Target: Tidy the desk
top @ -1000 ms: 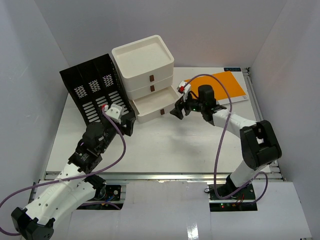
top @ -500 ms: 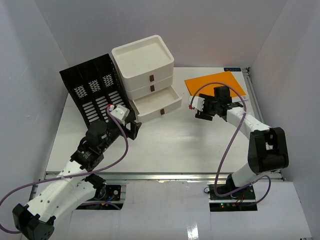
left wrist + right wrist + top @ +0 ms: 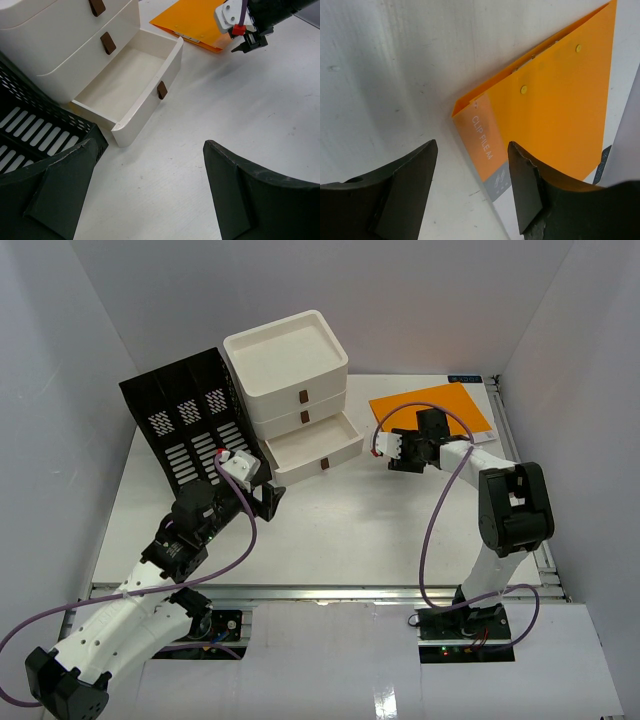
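The desk is a white tabletop. An orange clip file lies flat at its back right. My right gripper is open and empty, low over the file's near left edge. In the right wrist view the file's labelled edge lies between the gripper's spread fingers. My left gripper is open and empty above the bare desk, in front of the white three-drawer box. Its bottom drawer stands pulled out and empty, also in the left wrist view.
A black slotted file organizer leans at the back left, touching the drawer box; its corner lies next to my left finger. White walls enclose the desk. A metal rail runs along the front edge.
My right gripper has moved away from the open drawer's front, rightward and back to the orange file. My left gripper has shifted slightly right. The drawer stays open.
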Tool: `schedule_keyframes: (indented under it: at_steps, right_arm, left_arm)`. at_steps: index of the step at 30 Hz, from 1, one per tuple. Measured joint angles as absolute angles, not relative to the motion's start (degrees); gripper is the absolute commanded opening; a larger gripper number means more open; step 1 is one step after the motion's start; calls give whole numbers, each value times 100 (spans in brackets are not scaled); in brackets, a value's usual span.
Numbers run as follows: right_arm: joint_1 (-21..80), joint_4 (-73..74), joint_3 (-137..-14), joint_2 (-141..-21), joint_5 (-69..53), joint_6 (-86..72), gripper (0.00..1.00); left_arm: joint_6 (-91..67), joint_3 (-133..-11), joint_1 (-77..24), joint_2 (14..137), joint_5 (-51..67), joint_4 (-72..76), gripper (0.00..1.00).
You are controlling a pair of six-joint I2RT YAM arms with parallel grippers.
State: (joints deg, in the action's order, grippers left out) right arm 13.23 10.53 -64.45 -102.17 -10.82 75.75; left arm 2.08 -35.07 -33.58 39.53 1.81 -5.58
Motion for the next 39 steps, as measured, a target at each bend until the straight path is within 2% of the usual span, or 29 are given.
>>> schedule_keyframes:
  at_steps: [3, 11, 13, 18, 24, 30, 33, 36, 37, 39]
  right_arm:
    - [1323, 895, -6475, -10372, -1057, 7579, 50]
    - [1324, 466, -6515, -10761, -1046, 7536, 35]
    - [1326, 324, -6496, -10761, -1052, 7537, 27]
    - [1326, -28, -6421, -10761, -1057, 7529, 21]
    - [1323, -218, -6571, -10782, -1030, 7347, 20]
    - [1323, -353, -7383, -11196, -880, 7045, 23]
    - [1321, -390, -7730, -11478, -758, 6891, 28]
    - [1321, -441, -7900, -11769, -651, 6757, 42]
    - [1321, -446, -7907, -11842, -635, 6715, 43]
    - [1316, -404, -7905, -11950, -621, 6612, 60]
  left_arm:
    - [209, -3507, -3358, 3953, 199, -558, 98]
    - [209, -3507, -3358, 3955, 200, -558, 98]
    - [209, -3507, -3358, 3955, 200, -560, 98]
    - [209, -3507, -3358, 3955, 200, -558, 98]
    - [209, -3507, -3358, 3955, 200, -560, 98]
    - [209, -3507, -3358, 3973, 200, -561, 98]
    - [211, -3507, -3358, 4001, 198, -561, 98]
    - [212, -3507, -3358, 4021, 197, -560, 98]
    - [213, -3507, -3358, 4028, 196, -559, 98]
    - [213, -3507, -3358, 4048, 198, -562, 98]
